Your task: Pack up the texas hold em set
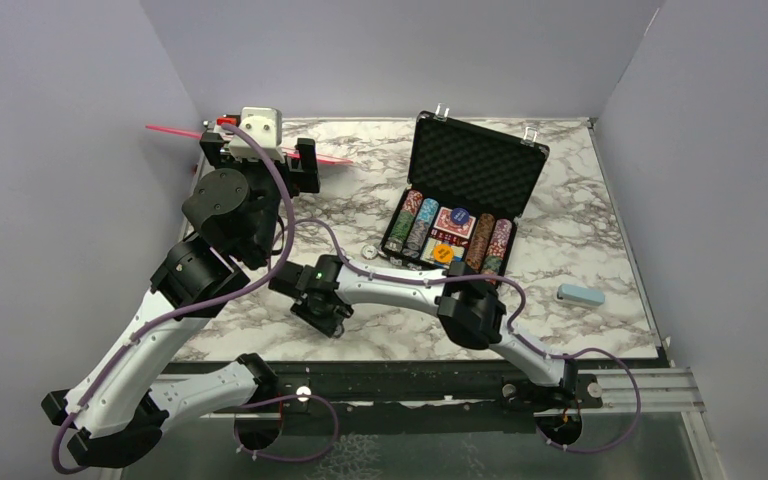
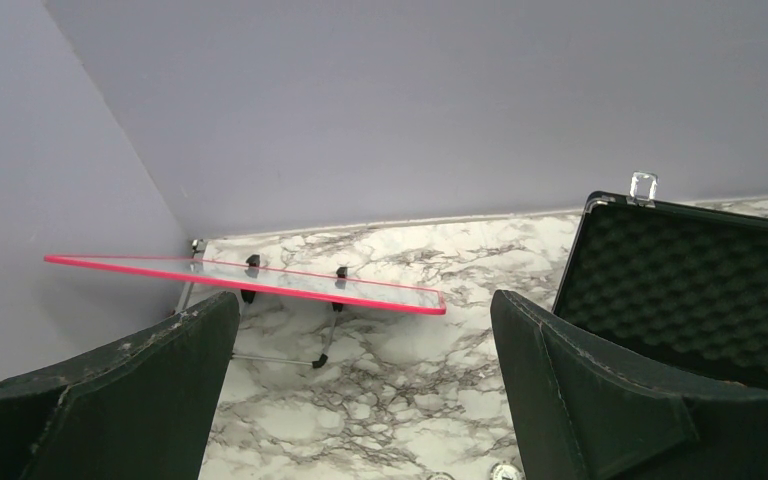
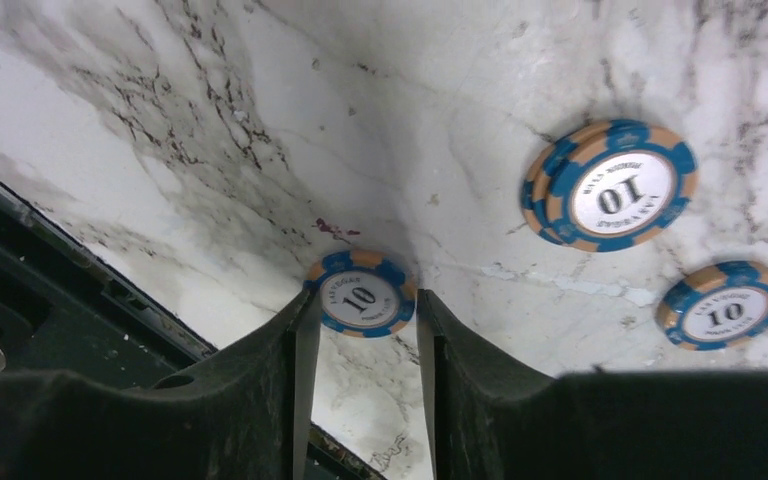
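The black briefcase [image 1: 477, 168] of the texas hold em set stands open at the back right, its foam lid [image 2: 690, 290] upright, with rows of chips [image 1: 415, 222] and cards inside. My right gripper [image 3: 363, 298] points down at the table left of the case, and in the top view this right gripper [image 1: 326, 318] hides what it holds. It is shut on a blue-and-orange "10" chip [image 3: 360, 292] lying flat, with a fingertip against each edge. My left gripper [image 2: 360, 325] hangs open and empty high over the back left.
A small stack of "10" chips [image 3: 612, 188] and a single one [image 3: 725, 305] lie loose beside the held chip. A round white button [image 1: 370, 251] lies left of the case. A pink strip on wire legs [image 2: 260, 280] stands back left. A light-blue block [image 1: 580, 294] lies right.
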Controlling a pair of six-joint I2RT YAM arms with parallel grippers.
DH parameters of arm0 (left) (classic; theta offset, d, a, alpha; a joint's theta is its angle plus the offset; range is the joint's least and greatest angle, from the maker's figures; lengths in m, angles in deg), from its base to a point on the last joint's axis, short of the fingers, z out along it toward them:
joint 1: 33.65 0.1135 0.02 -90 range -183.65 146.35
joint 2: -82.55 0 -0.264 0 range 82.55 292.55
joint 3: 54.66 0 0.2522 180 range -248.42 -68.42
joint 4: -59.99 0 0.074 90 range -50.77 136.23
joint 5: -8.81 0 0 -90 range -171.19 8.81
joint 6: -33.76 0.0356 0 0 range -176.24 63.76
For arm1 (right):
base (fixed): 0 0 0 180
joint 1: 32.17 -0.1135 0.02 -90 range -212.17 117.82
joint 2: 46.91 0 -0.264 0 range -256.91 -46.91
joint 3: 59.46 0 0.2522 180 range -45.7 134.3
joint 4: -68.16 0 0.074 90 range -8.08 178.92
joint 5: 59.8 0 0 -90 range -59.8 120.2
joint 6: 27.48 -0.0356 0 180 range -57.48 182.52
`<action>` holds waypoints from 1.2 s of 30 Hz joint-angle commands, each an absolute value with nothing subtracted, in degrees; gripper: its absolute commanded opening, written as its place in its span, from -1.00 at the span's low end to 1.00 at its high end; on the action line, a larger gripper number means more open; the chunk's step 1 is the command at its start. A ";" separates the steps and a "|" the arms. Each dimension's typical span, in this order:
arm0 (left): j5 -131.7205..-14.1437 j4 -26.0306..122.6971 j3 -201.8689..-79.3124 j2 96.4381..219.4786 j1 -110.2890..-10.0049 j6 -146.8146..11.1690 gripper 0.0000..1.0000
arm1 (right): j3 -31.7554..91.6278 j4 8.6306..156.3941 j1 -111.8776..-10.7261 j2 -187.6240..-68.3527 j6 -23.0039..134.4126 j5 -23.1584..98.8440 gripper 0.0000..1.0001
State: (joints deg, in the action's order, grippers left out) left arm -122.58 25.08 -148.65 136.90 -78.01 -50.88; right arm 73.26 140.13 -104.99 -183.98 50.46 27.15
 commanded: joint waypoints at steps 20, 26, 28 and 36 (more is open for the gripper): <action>-122.48 25.86 -148.86 136.04 -78.03 -51.06 0.98 | 73.97 139.40 -104.00 -181.44 50.46 28.41 0.17; -122.42 26.18 -148.49 136.14 -77.99 -50.72 0.98 | 73.39 139.99 -104.54 -183.08 50.95 30.07 0.25; -122.52 26.24 -148.49 136.12 -78.03 -50.55 0.98 | 73.93 140.05 -104.61 -183.74 51.12 30.33 0.25; -122.91 26.25 -148.40 135.98 -78.03 -50.01 0.98 | 75.09 139.62 -104.77 -185.06 51.99 32.91 0.25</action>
